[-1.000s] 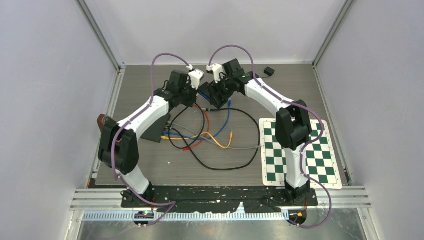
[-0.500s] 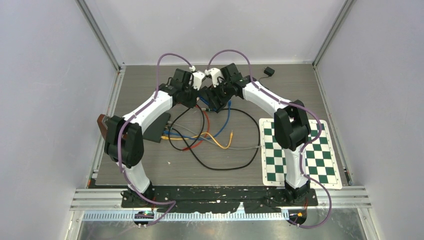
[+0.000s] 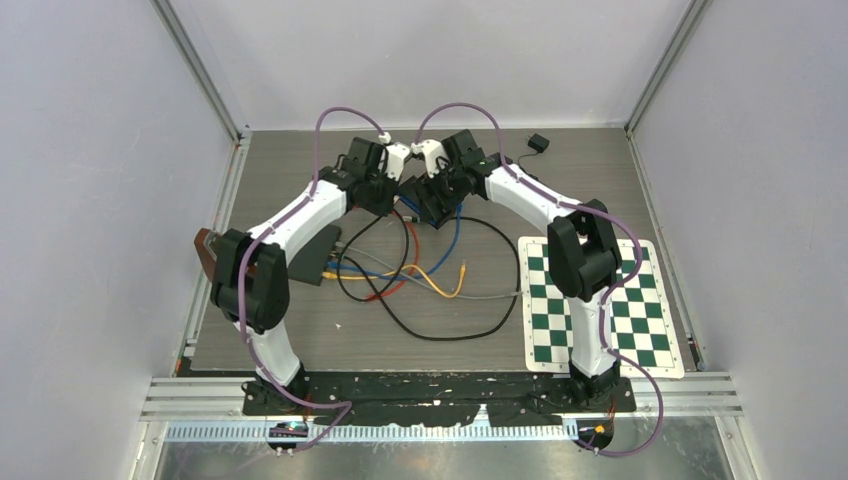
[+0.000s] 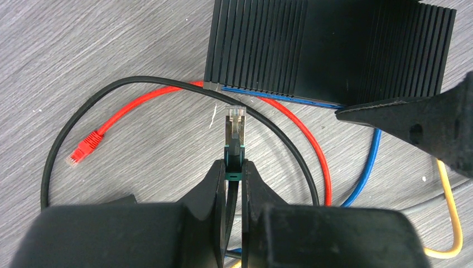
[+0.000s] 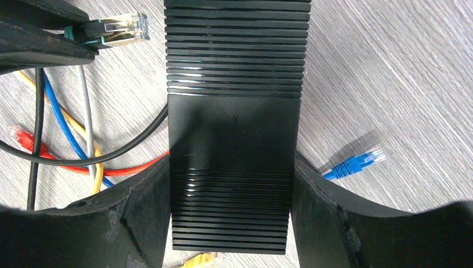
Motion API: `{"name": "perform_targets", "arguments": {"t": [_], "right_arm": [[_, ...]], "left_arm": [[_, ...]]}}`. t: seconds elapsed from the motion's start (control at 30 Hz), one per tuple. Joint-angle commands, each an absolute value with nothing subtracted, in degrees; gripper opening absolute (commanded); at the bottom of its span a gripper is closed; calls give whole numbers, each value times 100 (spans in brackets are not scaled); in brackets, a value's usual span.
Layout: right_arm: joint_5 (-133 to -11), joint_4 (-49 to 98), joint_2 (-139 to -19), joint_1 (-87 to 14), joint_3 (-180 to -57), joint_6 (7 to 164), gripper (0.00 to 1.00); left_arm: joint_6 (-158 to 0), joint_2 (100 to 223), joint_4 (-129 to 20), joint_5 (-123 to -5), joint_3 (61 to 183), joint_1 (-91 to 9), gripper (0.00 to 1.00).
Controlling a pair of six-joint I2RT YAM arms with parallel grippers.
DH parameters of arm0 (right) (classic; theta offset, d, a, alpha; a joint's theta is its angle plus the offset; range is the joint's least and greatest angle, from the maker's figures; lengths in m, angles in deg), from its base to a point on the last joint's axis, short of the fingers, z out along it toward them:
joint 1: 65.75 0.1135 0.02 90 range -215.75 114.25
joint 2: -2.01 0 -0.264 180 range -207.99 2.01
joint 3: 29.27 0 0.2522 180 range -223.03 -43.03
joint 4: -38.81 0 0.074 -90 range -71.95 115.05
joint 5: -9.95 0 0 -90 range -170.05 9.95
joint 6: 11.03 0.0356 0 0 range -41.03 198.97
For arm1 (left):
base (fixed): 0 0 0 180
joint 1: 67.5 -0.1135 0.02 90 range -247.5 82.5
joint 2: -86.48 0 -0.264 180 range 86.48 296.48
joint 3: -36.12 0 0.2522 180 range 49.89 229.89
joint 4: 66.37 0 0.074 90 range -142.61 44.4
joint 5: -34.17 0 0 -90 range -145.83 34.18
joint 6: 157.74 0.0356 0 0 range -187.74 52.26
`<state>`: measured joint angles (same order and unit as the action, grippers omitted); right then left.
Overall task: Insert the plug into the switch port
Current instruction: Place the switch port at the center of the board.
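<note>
My left gripper (image 4: 235, 167) is shut on the green boot of a black cable's plug (image 4: 235, 127), whose clear metal-clad tip points at the ribbed black switch (image 4: 329, 50) a short gap ahead. My right gripper (image 5: 230, 184) is shut on the switch (image 5: 234, 128), gripping its two long sides. The plug (image 5: 114, 29) shows in the right wrist view at the upper left, beside the switch's far corner, not touching it. In the top view both grippers meet at the table's far middle, left (image 3: 397, 188) and right (image 3: 428, 195). The switch ports are hidden.
Loose cables lie on the table: red (image 4: 139, 103), blue (image 4: 368, 167), yellow (image 4: 449, 218), grey (image 5: 86, 139) and a black loop (image 3: 440, 330). A blue plug (image 5: 357, 163) lies right of the switch. A checkerboard mat (image 3: 600, 305) lies at the right, a black block (image 3: 313, 255) at the left.
Both grippers have dipped slightly at the table's far middle. The plug now sits closer to the switch. Most of the motion came in the earlier half second.
</note>
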<state>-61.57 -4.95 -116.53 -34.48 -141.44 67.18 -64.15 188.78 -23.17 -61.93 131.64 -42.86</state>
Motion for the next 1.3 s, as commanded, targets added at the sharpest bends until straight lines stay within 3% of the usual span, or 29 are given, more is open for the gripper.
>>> {"name": "perform_targets", "arguments": {"t": [0.0, 0.47, 0.77, 1.0, 1.17, 1.23, 1.27], "right_arm": [[-5958, -168, -11136, -3362, -14159, 6604, 5], [-5873, 146, -10949, -3331, -13801, 6605, 5], [-6971, -486, -11147, -3333, -13670, 6757, 5], [-7502, -499, -11161, -3231, -13098, 7699, 19], [-7706, -104, -11077, -3113, -12679, 8068, 20], [-7780, 50, -10969, -3044, -12510, 8127, 27], [-7769, 87, -10899, -3007, -12467, 8148, 38]], "left_arm": [[-6392, 18989, -2269, -6243, 13460, -4289, 0], [-6391, 19036, -2211, -6322, 13499, -4306, 0], [-6665, 18640, -2302, -6332, 12956, -4536, 0], [-7209, 18628, -2331, -6624, 12901, -4544, 0], [-7636, 18700, -2735, -7398, 12770, -4544, 0], [-7778, 18763, -2880, -7637, 12760, -4536, 0], [-7829, 18811, -2938, -7718, 12778, -4536, 0]]}}
